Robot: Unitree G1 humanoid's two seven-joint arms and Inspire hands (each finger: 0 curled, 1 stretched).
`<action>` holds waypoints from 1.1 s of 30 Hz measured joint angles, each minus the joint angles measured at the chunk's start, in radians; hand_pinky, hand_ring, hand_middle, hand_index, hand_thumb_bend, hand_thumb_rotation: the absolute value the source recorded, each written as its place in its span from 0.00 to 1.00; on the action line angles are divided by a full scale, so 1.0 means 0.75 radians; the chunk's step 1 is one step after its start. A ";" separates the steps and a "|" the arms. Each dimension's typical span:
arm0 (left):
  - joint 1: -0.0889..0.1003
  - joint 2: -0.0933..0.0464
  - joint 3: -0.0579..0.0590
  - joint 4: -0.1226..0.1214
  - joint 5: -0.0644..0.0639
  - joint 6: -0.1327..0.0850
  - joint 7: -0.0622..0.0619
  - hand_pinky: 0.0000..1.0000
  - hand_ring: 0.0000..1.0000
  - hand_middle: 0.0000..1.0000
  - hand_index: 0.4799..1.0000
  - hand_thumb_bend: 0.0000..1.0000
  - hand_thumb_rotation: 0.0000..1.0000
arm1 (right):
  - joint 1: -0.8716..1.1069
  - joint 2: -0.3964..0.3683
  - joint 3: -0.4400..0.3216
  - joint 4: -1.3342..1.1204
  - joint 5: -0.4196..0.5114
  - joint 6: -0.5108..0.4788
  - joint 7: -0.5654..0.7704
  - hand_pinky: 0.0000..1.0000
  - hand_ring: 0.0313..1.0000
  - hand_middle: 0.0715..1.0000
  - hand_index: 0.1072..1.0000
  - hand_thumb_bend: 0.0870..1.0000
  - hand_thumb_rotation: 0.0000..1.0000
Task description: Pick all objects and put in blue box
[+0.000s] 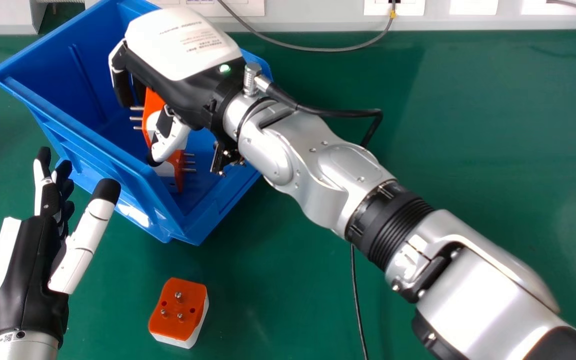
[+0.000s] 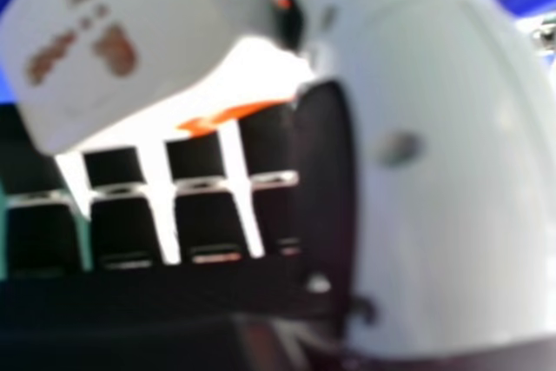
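My right hand (image 1: 183,55) is over the blue box (image 1: 88,131), shut on an orange and white plug adapter (image 1: 152,107) whose metal pins point to the left. Below it, another orange and white adapter (image 1: 177,172) lies inside the box near the front wall. A third adapter (image 1: 178,310) sits on the green table with its pins up, in front of the box. My left hand (image 1: 30,270) is open at the left, beside the box's front left side. In the right hand view, the held adapter's white face (image 2: 130,49) is between the fingers and thumb of my right hand (image 2: 434,215).
A grey cable (image 1: 318,49) loops across the back edge of the green table (image 1: 468,125), near white socket panels. A black cable (image 1: 356,300) runs under my right forearm, which spans the table from the lower right.
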State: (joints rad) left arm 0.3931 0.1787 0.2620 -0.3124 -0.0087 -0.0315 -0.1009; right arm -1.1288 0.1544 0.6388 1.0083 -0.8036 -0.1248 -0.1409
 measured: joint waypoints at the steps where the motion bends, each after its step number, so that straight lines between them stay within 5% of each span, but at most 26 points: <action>1: 0.000 -0.001 0.000 0.000 0.000 -0.001 0.000 1.00 1.00 1.00 1.00 0.76 0.81 | -0.009 0.002 0.005 0.027 -0.006 -0.011 -0.017 0.35 0.43 0.47 0.43 0.45 0.00; 25: 0.022 -0.016 -0.001 -0.011 -0.002 -0.005 0.002 1.00 1.00 1.00 1.00 0.75 0.81 | -0.062 0.010 0.033 0.257 -0.037 -0.062 -0.223 0.34 0.43 0.47 0.42 0.45 0.00; 33: 0.022 -0.022 -0.010 -0.014 0.003 -0.005 0.014 1.00 1.00 1.00 1.00 0.75 0.81 | -0.062 0.010 0.035 0.282 -0.036 -0.076 -0.252 0.34 0.44 0.48 0.40 0.45 0.00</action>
State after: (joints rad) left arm 0.4098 0.1624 0.2547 -0.3229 -0.0067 -0.0351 -0.0904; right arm -1.1749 0.1615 0.6651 1.2198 -0.8305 -0.1816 -0.3296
